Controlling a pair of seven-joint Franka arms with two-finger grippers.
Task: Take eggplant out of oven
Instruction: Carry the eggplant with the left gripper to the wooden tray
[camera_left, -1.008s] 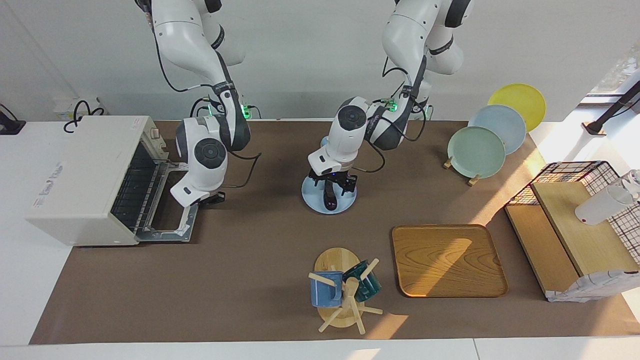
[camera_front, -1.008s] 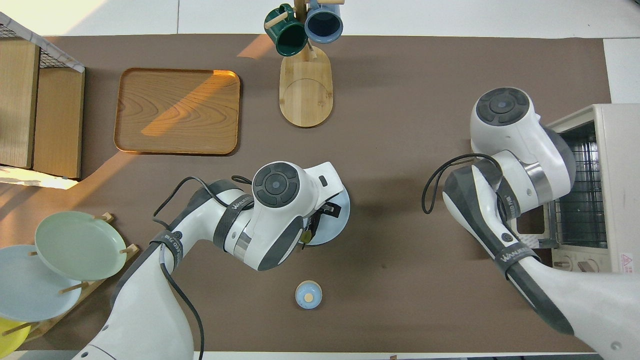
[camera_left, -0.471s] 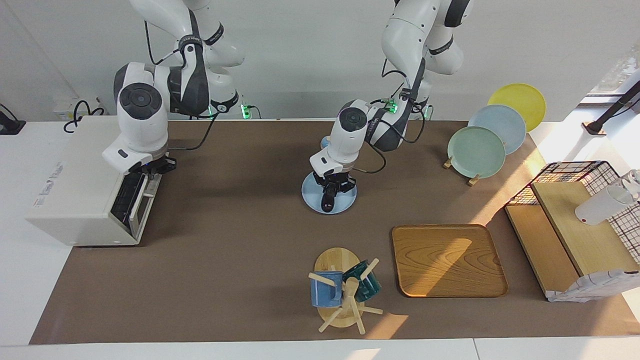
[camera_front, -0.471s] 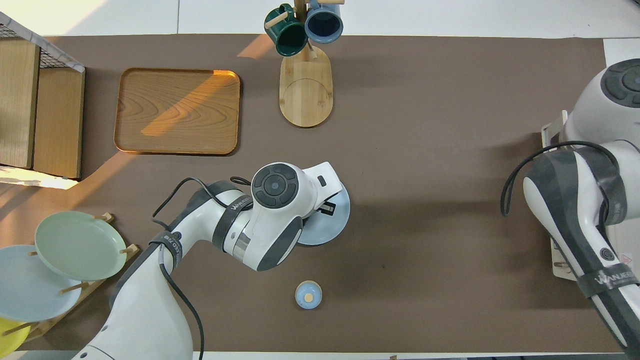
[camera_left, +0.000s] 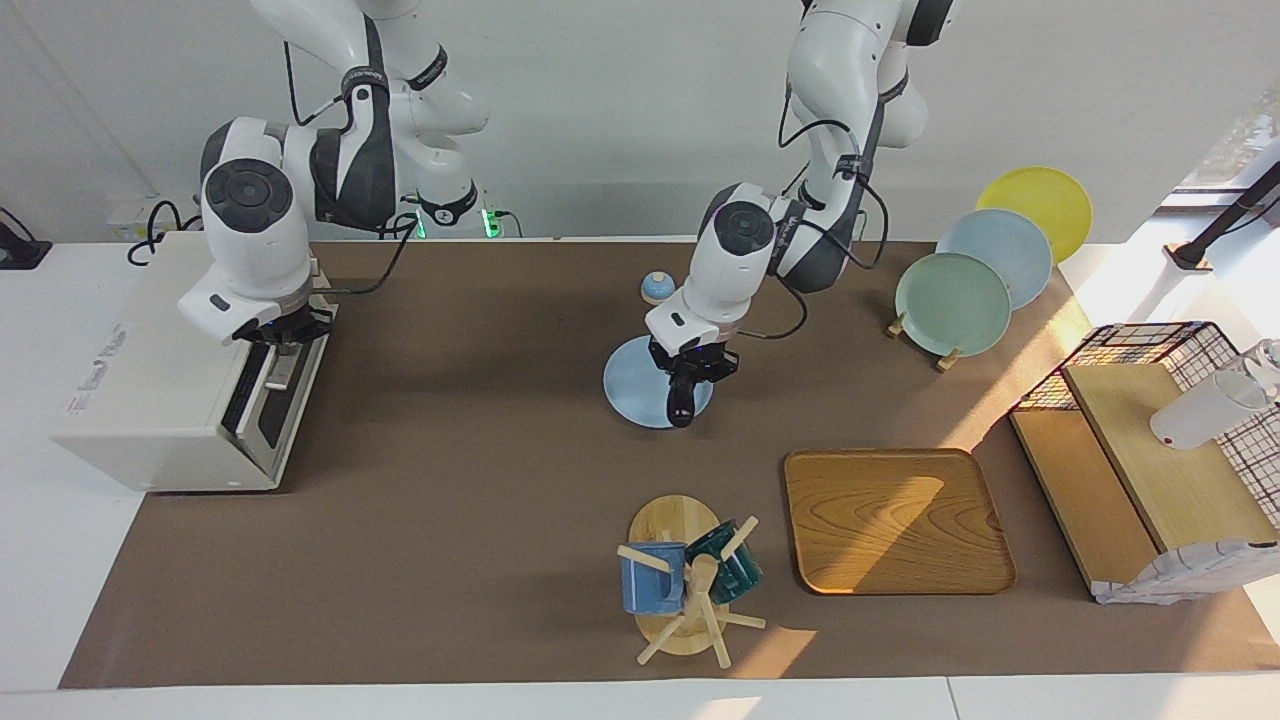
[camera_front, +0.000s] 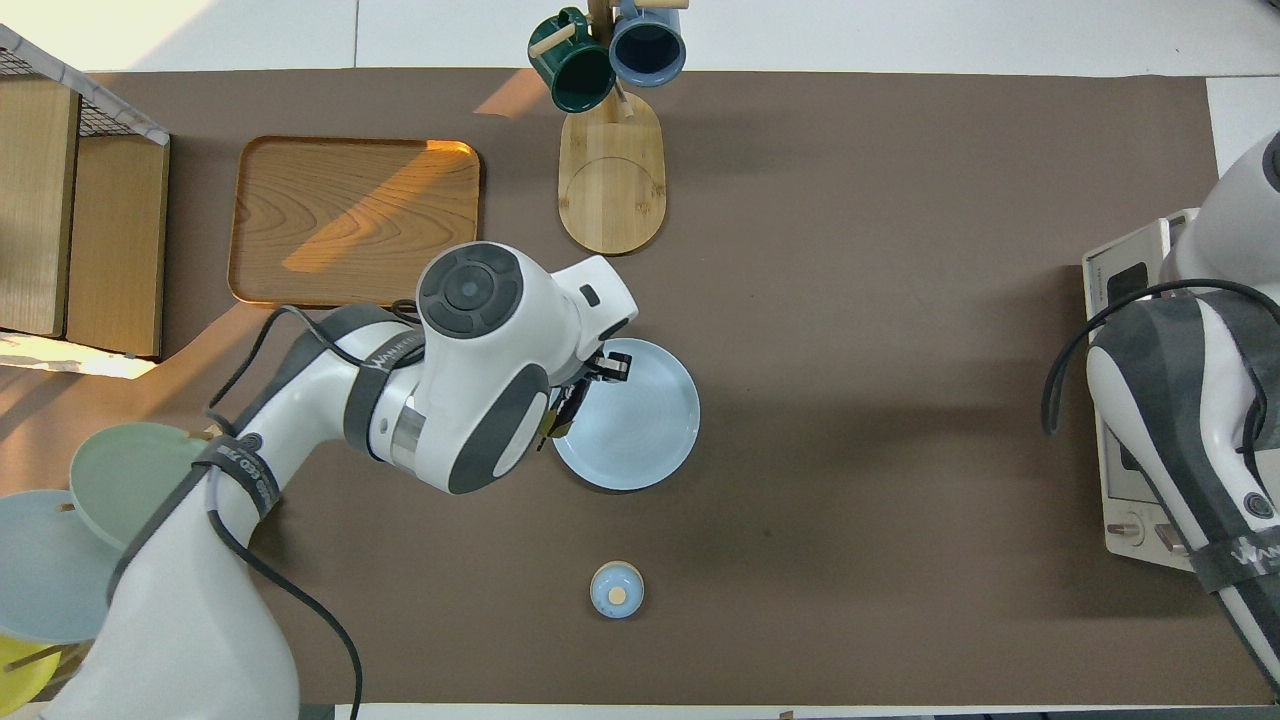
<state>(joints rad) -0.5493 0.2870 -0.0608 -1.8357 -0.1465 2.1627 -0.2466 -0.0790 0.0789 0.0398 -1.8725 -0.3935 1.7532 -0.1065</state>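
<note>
Eggplant (camera_left: 681, 402) hangs clamped in my left gripper (camera_left: 683, 408) above the blue plate (camera_left: 635, 395), already out; my closed right gripper (camera_left: 283, 333) sits at the shut oven (camera_left: 160, 400).

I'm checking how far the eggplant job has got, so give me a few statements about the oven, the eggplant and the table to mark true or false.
1. The oven door hangs open. False: the door is up against the oven, with the right gripper at its top edge.
2. The left gripper is shut on the eggplant. True.
3. The eggplant lies on the tray. False: it hangs from the left gripper over the edge of the plate.
4. Two mugs hang on the stand. True.
</note>
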